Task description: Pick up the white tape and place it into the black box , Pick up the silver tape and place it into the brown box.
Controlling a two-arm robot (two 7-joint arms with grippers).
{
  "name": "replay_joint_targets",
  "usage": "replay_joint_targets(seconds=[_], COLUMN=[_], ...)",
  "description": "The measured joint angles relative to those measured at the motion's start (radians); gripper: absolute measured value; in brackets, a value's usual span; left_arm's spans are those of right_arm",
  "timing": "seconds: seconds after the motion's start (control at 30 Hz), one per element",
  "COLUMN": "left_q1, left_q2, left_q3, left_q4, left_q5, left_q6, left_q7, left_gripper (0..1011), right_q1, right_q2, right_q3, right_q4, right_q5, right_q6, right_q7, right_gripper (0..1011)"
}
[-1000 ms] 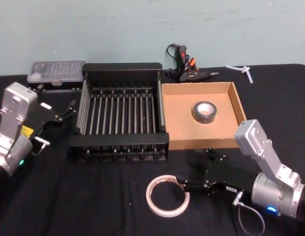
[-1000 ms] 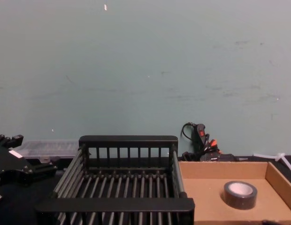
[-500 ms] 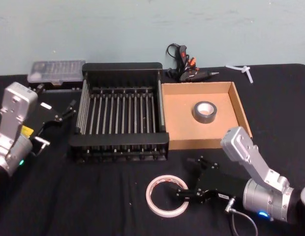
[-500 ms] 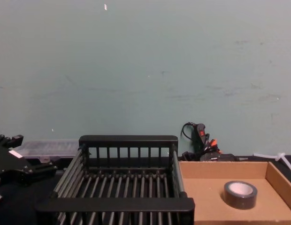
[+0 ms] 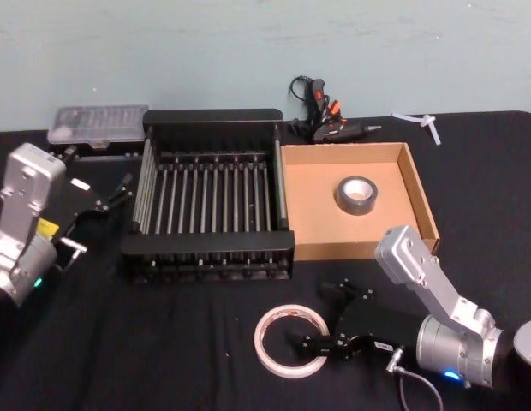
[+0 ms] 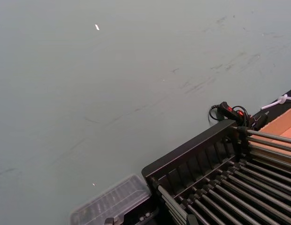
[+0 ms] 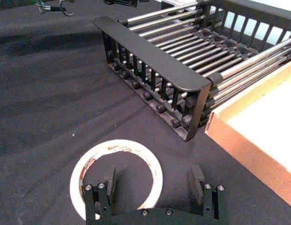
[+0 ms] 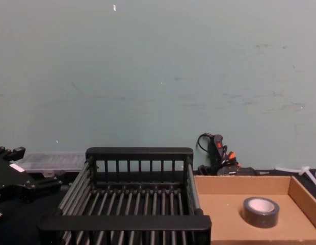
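The white tape [image 5: 262, 347] lies flat on the black cloth near the table's front; the right wrist view shows the tape [image 7: 118, 144] with red marks on its inner ring. My right gripper [image 5: 315, 315] hangs open just over its right side, one finger above the hole and the other outside the ring [image 7: 153, 180]. The silver tape [image 5: 356, 205] rests inside the brown box [image 5: 313, 223], also seen from the chest [image 8: 260, 218]. The black box [image 5: 207, 242] stands left of the brown one, nothing inside it. My left gripper [image 5: 111, 199] is parked left of the crate.
A black glue gun [image 5: 321, 116] lies behind the boxes, a clear plastic case [image 5: 98, 124] at the back left, a white plastic piece [image 5: 420, 122] at the back right. Open black cloth surrounds the white tape.
My right arm has swung left and toward the table's front, bringing the open gripper from beside the white tape to over its right rim. The left arm has not moved.
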Motion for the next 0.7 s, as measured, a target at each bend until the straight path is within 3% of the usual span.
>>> replay_joint_targets(seconds=[0.7], left_q1=[0.000], left_q2=[0.000], left_q3=[0.000], left_q4=[0.000], left_q5=[0.000], left_q6=[0.000], left_q7=[0.000], left_gripper=[1001], right_q1=[0.009], right_q2=[-0.007], right_q3=[-0.018], right_q4=[0.018], right_q5=[-0.016], right_q6=[0.008], right_q7=[-0.009], right_gripper=[1002])
